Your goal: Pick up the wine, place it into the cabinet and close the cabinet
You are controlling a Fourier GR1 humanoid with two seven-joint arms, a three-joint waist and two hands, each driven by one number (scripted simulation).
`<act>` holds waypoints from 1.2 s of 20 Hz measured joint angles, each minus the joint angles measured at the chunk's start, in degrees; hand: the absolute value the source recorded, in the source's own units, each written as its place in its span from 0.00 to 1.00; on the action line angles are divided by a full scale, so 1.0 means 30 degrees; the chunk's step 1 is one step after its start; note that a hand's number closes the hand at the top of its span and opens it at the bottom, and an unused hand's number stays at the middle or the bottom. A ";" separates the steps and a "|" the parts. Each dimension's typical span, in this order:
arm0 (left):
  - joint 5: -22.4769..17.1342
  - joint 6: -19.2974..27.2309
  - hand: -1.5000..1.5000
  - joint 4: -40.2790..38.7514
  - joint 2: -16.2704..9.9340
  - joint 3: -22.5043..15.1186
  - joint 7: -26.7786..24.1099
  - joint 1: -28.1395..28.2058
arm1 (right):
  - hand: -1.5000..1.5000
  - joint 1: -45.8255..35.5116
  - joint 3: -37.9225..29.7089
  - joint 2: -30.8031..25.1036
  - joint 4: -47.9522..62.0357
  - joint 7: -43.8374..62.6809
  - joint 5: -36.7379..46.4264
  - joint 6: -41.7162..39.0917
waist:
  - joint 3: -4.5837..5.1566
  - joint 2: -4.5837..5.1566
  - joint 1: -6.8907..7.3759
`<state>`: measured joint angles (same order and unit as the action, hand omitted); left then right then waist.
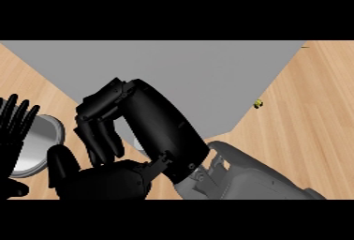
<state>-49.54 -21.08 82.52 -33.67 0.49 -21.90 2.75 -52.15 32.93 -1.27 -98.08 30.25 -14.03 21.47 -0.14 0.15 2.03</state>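
Note:
No wine bottle shows anywhere in the head view. A wide flat grey surface (200,75), which looks like part of the cabinet, fills the upper middle over the wooden counter. My right hand (149,126) is raised close under the camera in front of that surface's lower corner. Its fingers (100,129) bend down at the knuckles and stay apart from the thumb (62,166), with nothing seen between them. It hides the counter beneath it. My left hand (14,129) rests open at the left edge, fingers up.
A round grey plate (41,140) lies on the counter at the left, partly behind my left hand. A small yellow object (257,104) sits just off the grey surface's right edge. Bare wooden counter (311,117) stretches along the right side.

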 measured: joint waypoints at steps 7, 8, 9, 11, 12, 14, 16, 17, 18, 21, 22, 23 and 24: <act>0.0305 0.0013 0.00 -0.0136 0.0373 0.0627 0.0289 0.0040 | 1.00 -0.1019 -0.1666 0.0394 0.3425 -0.1700 -0.1906 -0.0496 | 0.0044 -0.0054 -0.0315; 0.0511 -0.0220 0.00 -0.0191 0.0408 0.0703 0.0122 0.0091 | 1.00 -0.0733 -0.1899 0.0391 0.3701 -0.1983 -0.1921 -0.0746 | 0.0023 -0.0062 -0.0366; 0.0632 -0.0450 0.00 -0.0232 0.0443 0.0764 0.0030 0.0107 | 1.00 -0.0746 -0.2213 0.0405 0.4311 -0.2346 -0.1952 -0.1057 | 0.0009 -0.0062 -0.0384; 0.0609 -0.0624 0.00 -0.0211 0.0557 0.0927 0.0128 0.0147 | 1.00 -0.0527 -0.2657 0.0391 0.5031 -0.2867 -0.1967 -0.1637 | 0.0003 -0.0081 -0.0423; 0.0589 -0.0643 0.00 -0.0223 0.0629 0.0993 0.0200 0.0113 | 1.00 -0.0564 -0.2886 0.0426 0.5349 -0.3070 -0.1963 -0.1980 | 0.0023 -0.0124 -0.0419; 0.0837 -0.0685 0.00 -0.0237 0.0816 0.1056 0.0099 0.0119 | 1.00 -0.0462 -0.3147 0.0352 0.5812 -0.3758 -0.1982 -0.2897 | 0.0088 -0.0270 -0.0385; 0.0654 -0.0847 0.00 -0.0264 0.0826 0.1100 0.0337 0.0107 | 1.00 -0.0488 -0.3357 0.0298 0.6367 -0.4410 -0.1947 -0.3658 | 0.0121 -0.0395 -0.0364; 0.0746 -0.0896 0.00 -0.0372 0.0891 0.1096 0.0299 0.0014 | 1.00 -0.0481 -0.3420 0.0258 0.6571 -0.4702 -0.1945 -0.4049 | 0.0124 -0.0449 -0.0356; 0.0804 -0.1075 0.00 -0.0508 0.0921 0.1109 0.0224 -0.0044 | 1.00 -0.0482 -0.3468 0.0252 0.6804 -0.5031 -0.1878 -0.4338 | 0.0116 -0.0507 -0.0355; 0.0771 -0.0958 0.00 -0.0500 0.0999 0.1131 0.0430 -0.0160 | 1.00 -0.0489 -0.3682 0.0126 0.7196 -0.5493 -0.1925 -0.5076 | 0.0197 -0.0600 -0.0300; 0.0782 -0.0939 0.00 -0.0529 0.1038 0.1156 0.0413 -0.0229 | 1.00 -0.0413 -0.3689 0.0045 0.7275 -0.5850 -0.1914 -0.5434 | 0.0235 -0.0642 -0.0279; 0.0723 -0.0849 0.00 -0.0462 0.1055 0.1134 0.0567 -0.0252 | 1.00 -0.0441 -0.3723 0.0006 0.7469 -0.6108 -0.1797 -0.5569 | 0.0237 -0.0672 -0.0248; 0.0675 -0.0885 0.00 -0.0475 0.1032 0.1136 0.0653 -0.0274 | 1.00 -0.0461 -0.3785 -0.0019 0.7590 -0.6247 -0.1803 -0.5731 | 0.0251 -0.0688 -0.0231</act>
<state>-47.52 -23.73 81.10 -30.58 3.90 -19.94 1.93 -53.53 21.57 -1.33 -75.31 11.51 -19.44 4.28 0.61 -1.92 1.34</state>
